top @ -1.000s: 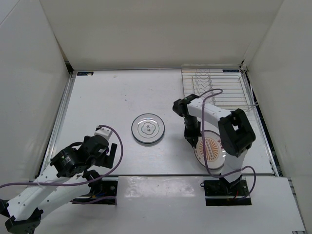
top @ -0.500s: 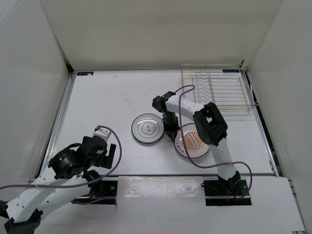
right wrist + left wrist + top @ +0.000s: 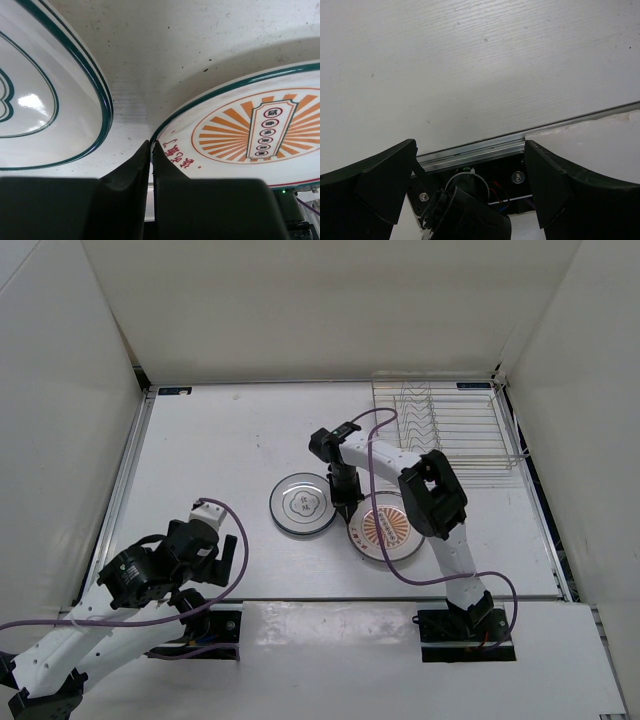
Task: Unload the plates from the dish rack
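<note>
The wire dish rack [image 3: 445,425] stands at the back right with no plate showing in it. A white plate with a dark scalloped outline [image 3: 303,504] [image 3: 40,115] lies flat mid-table. Just right of it is the orange sunburst plate [image 3: 388,530] [image 3: 250,130]. My right gripper [image 3: 349,513] [image 3: 151,145] is shut on its left rim, low over the table, and the two plates stand a little apart. My left gripper [image 3: 218,545] [image 3: 470,145] hangs open and holds nothing over the table's near left edge, far from both plates.
White walls close in the table on the left, back and right. A metal rail [image 3: 520,142] runs along the near edge, with the arm bases in front of it. A purple cable [image 3: 385,420] loops from the right arm over the rack's front left corner.
My right gripper has carried the orange sunburst plate leftward, from the front right to beside the dark-outlined plate. The left arm has hardly moved.
</note>
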